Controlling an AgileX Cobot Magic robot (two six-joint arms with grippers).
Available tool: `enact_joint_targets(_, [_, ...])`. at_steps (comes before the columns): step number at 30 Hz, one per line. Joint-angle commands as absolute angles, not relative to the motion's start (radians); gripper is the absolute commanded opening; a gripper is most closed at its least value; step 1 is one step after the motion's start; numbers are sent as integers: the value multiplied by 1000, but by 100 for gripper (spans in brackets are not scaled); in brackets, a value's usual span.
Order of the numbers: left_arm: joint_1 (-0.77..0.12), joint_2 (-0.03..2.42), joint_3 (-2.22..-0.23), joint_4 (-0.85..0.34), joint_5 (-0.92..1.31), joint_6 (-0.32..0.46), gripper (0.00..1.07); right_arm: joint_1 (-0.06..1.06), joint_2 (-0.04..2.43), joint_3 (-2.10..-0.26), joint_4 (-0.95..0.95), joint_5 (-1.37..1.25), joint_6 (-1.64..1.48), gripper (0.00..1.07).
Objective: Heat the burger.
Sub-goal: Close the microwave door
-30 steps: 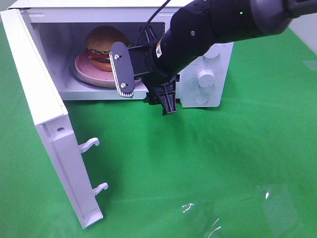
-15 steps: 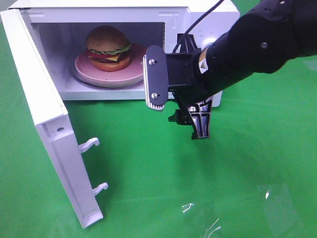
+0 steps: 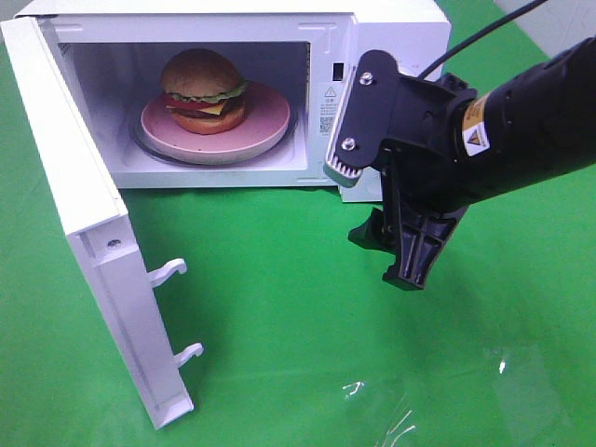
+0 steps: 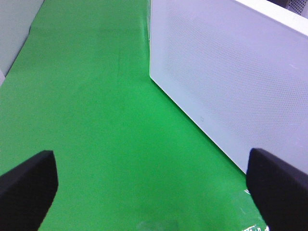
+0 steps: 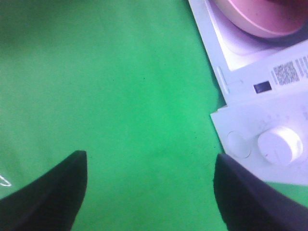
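In the open microwave (image 3: 391,28), toward the far edge of the green counter (image 3: 279,307): the burger (image 3: 205,88), seated on a pink plate (image 3: 265,126), narrower than the plate, bun upward. Door (image 3: 84,223) swung wide at the left side, two latch hooks (image 3: 168,270) jutting from its inner face.

In front of the control panel (image 5: 240,120), outside the cavity and apart from the burger: the right pincer (image 3: 372,226), released, jaws spread wide with nothing between, hovering above the counter. In its wrist view, bare green between the fingertips, a white knob (image 5: 280,144) and the plate's rim beyond.

Left pincer (image 4: 151,187) likewise released, gripping nothing, low over the counter, facing the door's dotted outer panel.
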State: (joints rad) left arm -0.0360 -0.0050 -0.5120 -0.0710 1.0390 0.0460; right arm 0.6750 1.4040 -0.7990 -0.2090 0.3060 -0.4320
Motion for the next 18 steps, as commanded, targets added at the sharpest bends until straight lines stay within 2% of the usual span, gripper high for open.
enact_joint_targets(1, [-32, -24, -510, -74, 1035, 40, 100, 675, 1336, -778, -203, 408, -249, 71])
enact_joint_targets(4, [-32, -24, -510, -74, 1035, 40, 100, 675, 1323, -778, -203, 440, -211, 71])
enact_joint_targets(8, [-32, -24, -510, -74, 1035, 40, 100, 675, 1254, -778, -207, 622, -39, 71])
enact_joint_targets(18, [-32, -24, -510, -74, 1035, 40, 100, 675, 1113, -760, -204, 871, 41, 71])
